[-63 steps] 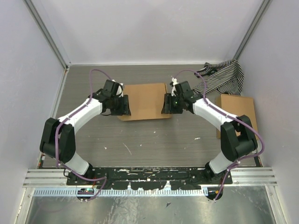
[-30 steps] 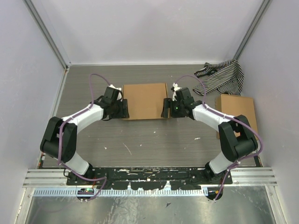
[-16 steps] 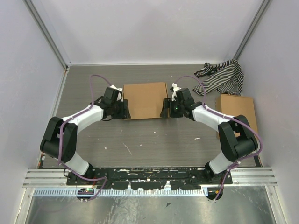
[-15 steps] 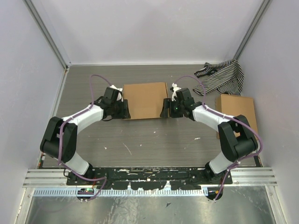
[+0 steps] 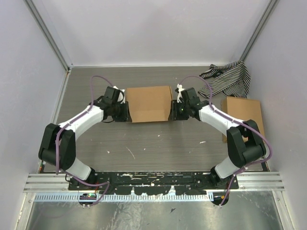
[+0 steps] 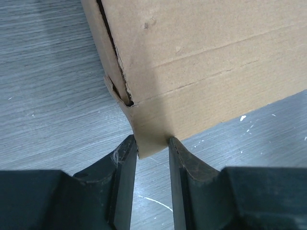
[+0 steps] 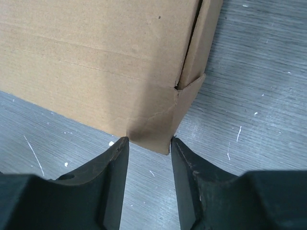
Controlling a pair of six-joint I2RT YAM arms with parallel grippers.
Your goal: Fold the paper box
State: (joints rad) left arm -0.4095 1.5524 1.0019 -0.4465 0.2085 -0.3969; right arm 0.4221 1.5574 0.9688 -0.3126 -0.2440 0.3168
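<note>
The paper box [image 5: 148, 103] is a closed, shallow brown cardboard box lying mid-table. My left gripper [image 5: 125, 113] is at its near left corner and my right gripper [image 5: 173, 111] at its near right corner. In the left wrist view the box's corner [image 6: 152, 139] sits between my two fingertips [image 6: 128, 146], which touch it on both sides. A torn slit shows at that corner. In the right wrist view the other corner [image 7: 156, 136] sits the same way between the fingertips [image 7: 173, 143]. Both grippers are closing on the box's corners.
A black-and-white striped cloth [image 5: 228, 79] lies at the far right corner. A squarish brown cardboard box [image 5: 242, 117] stands by the right wall. White specks and scratches mark the grey table [image 5: 153, 143]. Walls enclose the left, right and far sides.
Over two seconds both grippers stayed at the box's near corners and began closing on them. In the last half second both wrists shifted slightly, with the box still between them.
</note>
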